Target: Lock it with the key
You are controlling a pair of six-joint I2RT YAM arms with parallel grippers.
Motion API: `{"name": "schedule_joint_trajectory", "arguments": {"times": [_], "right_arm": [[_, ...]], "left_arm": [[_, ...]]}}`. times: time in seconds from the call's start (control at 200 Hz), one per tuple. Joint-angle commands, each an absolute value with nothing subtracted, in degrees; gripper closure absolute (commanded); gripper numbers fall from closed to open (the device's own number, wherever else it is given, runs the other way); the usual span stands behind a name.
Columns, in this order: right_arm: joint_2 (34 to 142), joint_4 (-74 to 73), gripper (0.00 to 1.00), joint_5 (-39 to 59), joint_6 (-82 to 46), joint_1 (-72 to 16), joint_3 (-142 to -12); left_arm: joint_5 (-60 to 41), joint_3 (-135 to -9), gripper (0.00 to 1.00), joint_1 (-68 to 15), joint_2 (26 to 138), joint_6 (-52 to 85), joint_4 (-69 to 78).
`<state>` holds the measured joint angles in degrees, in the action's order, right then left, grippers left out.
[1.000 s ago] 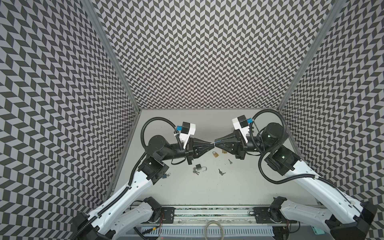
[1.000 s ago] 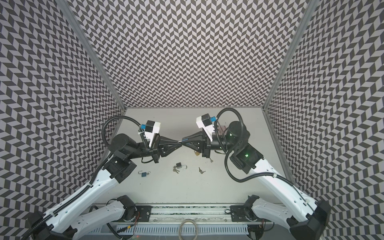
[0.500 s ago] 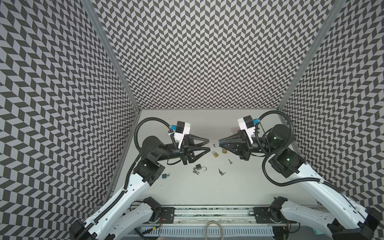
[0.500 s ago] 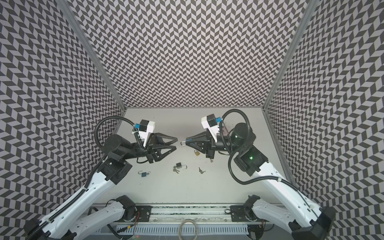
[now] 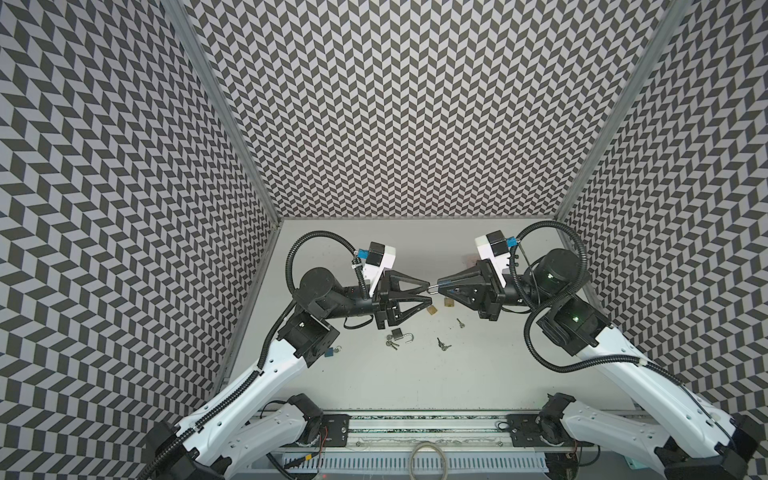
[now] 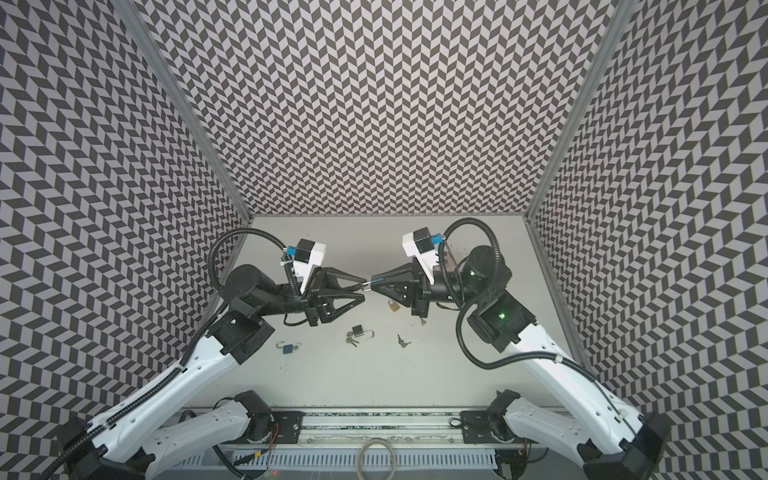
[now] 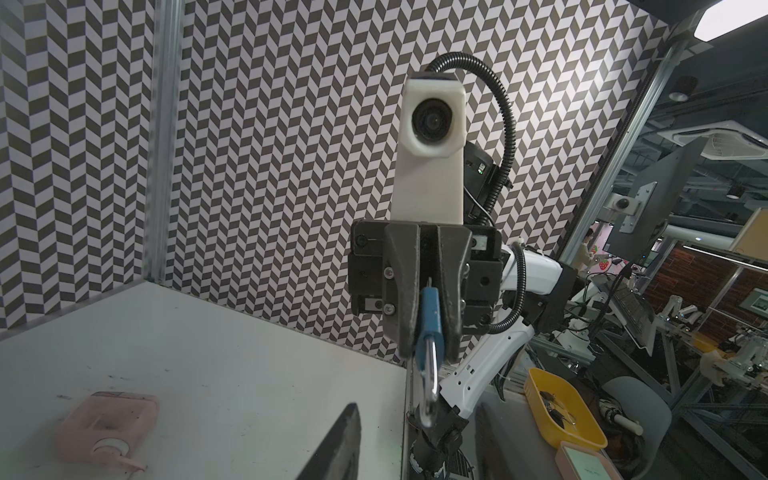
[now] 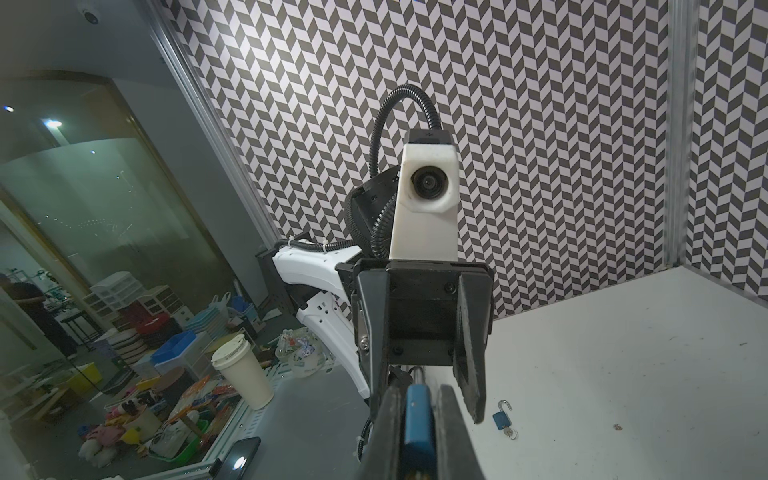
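Pinching blue padlock (image 7: 430,316), right gripper (image 5: 439,286); brass padlock (image 6: 394,306), keys (image 5: 443,344) lying near

This was a robotics lab. The work sat inside a test booth: chevron-patterned walls (image 5: 395,104) on aluminium posts (image 5: 223,108) closed in a bare grey table (image 5: 374,382). A left arm (image 5: 249,386) and a right arm (image 5: 648,374) stood on a metal rail (image 5: 415,428) at its front, each carrying a camera (image 7: 432,120). Loose locks (image 5: 400,334) and keys (image 5: 442,344) lay on the table. Beyond the booth, the wrist views showed what looked like more small arms (image 7: 681,309) on benches, a dome camera (image 7: 622,203), a ceiling air unit (image 7: 715,133), a glass partition (image 8: 83,187), stacked drawers (image 8: 112,291), crates (image 8: 174,353) of odds and ends and a paper cup (image 8: 243,370)
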<state>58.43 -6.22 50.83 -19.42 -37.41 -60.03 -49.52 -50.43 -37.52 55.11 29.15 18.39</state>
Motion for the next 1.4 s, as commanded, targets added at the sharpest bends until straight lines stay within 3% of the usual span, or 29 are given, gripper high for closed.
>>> {"name": "schedule_joint_trajectory", "arguments": {"times": [0.0,0.24,0.381,0.886,0.986,1.056,1.202,1.392], "right_arm": [[58.4,-9.2,1.0,51.0,-19.7,-37.4,-60.0],[58.5,-9.1,1.0,51.1,-19.5,-37.4,-60.1],[58.6,-8.8,1.0,51.2,-19.4,-37.4,-60.1],[58.7,-6.2,1.0,50.1,-17.6,-37.6,-60.8],[63.7,-2.4,1.0,47.1,-12.7,-45.1,-63.0],[67.2,-2.1,1.0,50.4,-12.5,-47.0,-64.4],[61.7,-4.7,1.0,45.8,-14.7,-45.2,-61.7],[57.2,-4.5,1.0,48.4,-15.8,-38.8,-60.8]], "left_arm": [[-48.6,-52.6,0.6,-37.9,55.0,28.3,19.6],[-48.2,-52.8,0.89,-37.8,55.1,28.2,19.4],[-48.0,-53.2,1.0,-37.8,55.3,28.2,19.4],[-48.6,-53.9,1.0,-37.9,55.5,27.9,19.2],[-48.0,-56.2,1.0,-45.3,61.1,26.8,20.1],[-50.1,-58.1,1.0,-48.3,65.1,26.9,21.1],[-48.4,-53.1,1.0,-41.7,58.8,30.0,23.7],[-50.0,-53.0,1.0,-35.4,54.3,29.1,19.1]]}}
